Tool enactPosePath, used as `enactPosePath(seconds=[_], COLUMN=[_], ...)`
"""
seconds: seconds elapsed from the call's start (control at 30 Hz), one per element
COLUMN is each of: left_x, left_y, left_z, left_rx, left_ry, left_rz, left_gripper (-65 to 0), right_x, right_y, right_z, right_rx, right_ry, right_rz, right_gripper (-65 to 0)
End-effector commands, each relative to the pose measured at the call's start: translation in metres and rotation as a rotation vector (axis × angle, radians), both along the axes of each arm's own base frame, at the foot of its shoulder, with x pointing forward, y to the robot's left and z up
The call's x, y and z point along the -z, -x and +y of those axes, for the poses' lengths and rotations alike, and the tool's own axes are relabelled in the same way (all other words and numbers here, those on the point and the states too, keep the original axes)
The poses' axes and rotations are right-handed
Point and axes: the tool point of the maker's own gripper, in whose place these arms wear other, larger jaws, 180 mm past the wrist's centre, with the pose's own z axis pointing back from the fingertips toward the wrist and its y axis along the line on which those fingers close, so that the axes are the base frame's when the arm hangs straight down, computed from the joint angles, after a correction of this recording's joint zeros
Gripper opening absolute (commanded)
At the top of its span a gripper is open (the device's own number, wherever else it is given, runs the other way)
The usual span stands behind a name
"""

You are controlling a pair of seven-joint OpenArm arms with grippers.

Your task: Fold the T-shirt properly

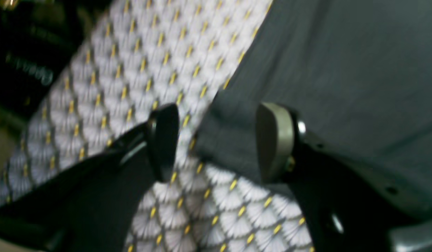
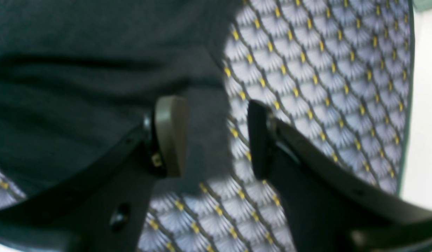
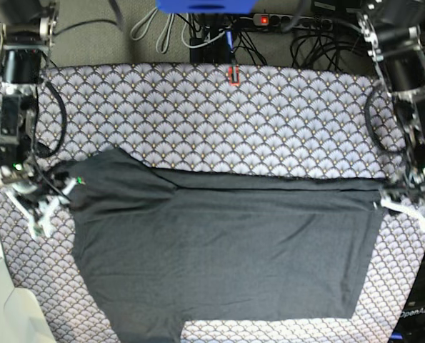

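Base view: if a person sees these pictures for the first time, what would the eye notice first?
First, the big dark T-shirt, spread across the near half of the scallop-patterned tablecloth, with one fold line along its far edge. Next, the two arms at the shirt's ends: the left gripper at its right corner and the right gripper by the sleeve on the left. In the wrist views the fingers stand apart, holding no cloth.

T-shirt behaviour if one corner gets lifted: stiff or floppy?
Likely floppy: the T-shirt lies flat with soft creases and a folded-over edge. Probably light, so it should drape and trail. It may drag on the tablecloth rather than slide freely.
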Motion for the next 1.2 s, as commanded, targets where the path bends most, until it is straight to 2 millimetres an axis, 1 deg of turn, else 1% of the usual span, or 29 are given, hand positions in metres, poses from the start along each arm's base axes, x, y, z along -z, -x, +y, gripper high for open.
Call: enactPosePath(seconds=[0.0,0.1,0.13,0.2,0.33,0.43,0.53,0.67,0.77,0.83,1.0,1.17], left_x=[-0.021,-0.005,-0.002,0.003,0.007,0.016,0.03,0.039,0.038,0.032,0.033,0.033], left_y=[-0.008,0.006,0.008,0.015,0.018,0.019,0.023,0.026,0.025,0.018,0.007,0.005], left_z=[0.009,0.012,0.01,0.014,0.016,0.019,0.025,0.028,0.028,0.028,0.029,0.028], left_rx=[-0.002,-0.025,-0.036,-0.059,-0.064,-0.078,-0.096,-0.108,-0.108,-0.109,-0.121,-0.117], left_ry=[-0.034,-0.013,0.005,0.016,0.005,0.012,0.013,0.011,0.012,0.014,0.037,0.038], left_rz=[-0.06,-0.031,-0.038,-0.051,-0.06,-0.048,-0.04,-0.038,-0.039,-0.056,-0.054,-0.054], left_gripper=[-30.4,-30.4,-30.4,-30.4,-30.4,-30.4,-30.4,-30.4,-30.4,-30.4,-30.4,-30.4], right_x=[-0.024,-0.025,-0.024,-0.021,-0.012,-0.003,0.005,0.012,0.011,0.014,0.015,0.016], right_y=[-0.011,-0.003,0.0,0.005,0.016,0.023,0.031,0.036,0.035,0.039,0.039,0.04], right_z=[-0.005,-0.008,-0.009,-0.01,-0.017,-0.012,-0.01,-0.006,-0.005,-0.004,-0.004,-0.004], right_rx=[-0.002,0.007,0.009,0.012,0.034,0.035,0.035,0.034,0.03,0.031,0.031,0.031], right_ry=[0.01,0.013,0.014,0.016,0.013,-0.003,-0.007,-0.018,-0.021,-0.022,-0.024,-0.021], right_rz=[-0.075,-0.084,-0.084,-0.077,-0.054,-0.037,-0.014,-0.001,-0.016,-0.007,-0.005,-0.004], right_gripper=[-35.7,-35.7,-35.7,-35.7,-35.7,-35.7,-35.7,-35.8,-35.8,-35.8,-35.8,-35.8])
